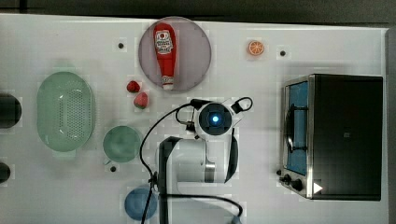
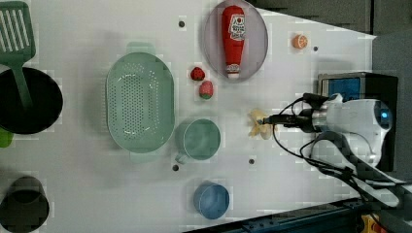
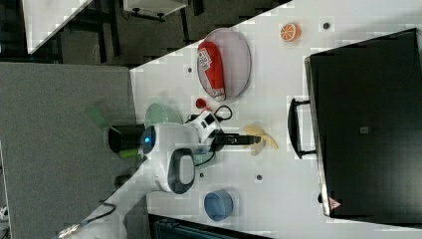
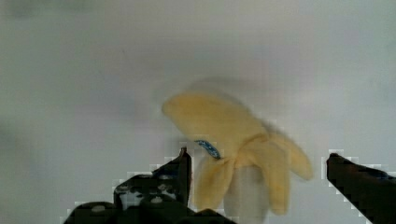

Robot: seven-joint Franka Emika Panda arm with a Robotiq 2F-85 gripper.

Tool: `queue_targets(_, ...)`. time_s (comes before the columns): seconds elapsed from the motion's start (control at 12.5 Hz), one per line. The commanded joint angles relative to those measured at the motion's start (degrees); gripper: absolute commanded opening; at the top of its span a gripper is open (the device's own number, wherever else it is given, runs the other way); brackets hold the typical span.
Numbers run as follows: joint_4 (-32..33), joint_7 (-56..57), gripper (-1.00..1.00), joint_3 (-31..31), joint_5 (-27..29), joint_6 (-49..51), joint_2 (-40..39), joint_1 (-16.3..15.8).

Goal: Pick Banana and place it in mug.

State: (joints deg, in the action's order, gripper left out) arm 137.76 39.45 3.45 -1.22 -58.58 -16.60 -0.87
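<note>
White tabletop (image 1: 327, 37) spreads under the top view, where the arm covers the fruit and the mug (image 1: 122, 143) sits beside the colander (image 1: 65, 111). Left view: the banana (image 2: 257, 127), pale yellow with peeled flaps, lies at the gripper (image 2: 265, 120). Wrist view: the banana lies between wide-open jaws, untouched.

The white, rounded robot arm (image 1: 191, 161) has dark grey joint bands and a round black cap with a glowing blue light (image 1: 215, 118). Black cables (image 2: 335, 167) loop along it, and its black fingers (image 4: 159, 186) carry small silvery screws.
</note>
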Motion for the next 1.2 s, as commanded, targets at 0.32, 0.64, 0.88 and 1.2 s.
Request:
queue_targets(0.32, 0.5, 3.4, 1.0, 0.0, -0.3, -7.7, -5.9, 0.8)
queue_targets(0.64, 1.4, 3.3, 0.43, -0.2, -0.3, -10.5, -6.5, 0.7)
queue_targets(0.88, 1.5, 3.3, -0.24, -0.1, -0.3, -10.8, -5.4, 0.8)
queue_targets(1.2, 2.4, 3.4, -0.38, 0.4, -0.2, -9.3, -0.2, 1.1)
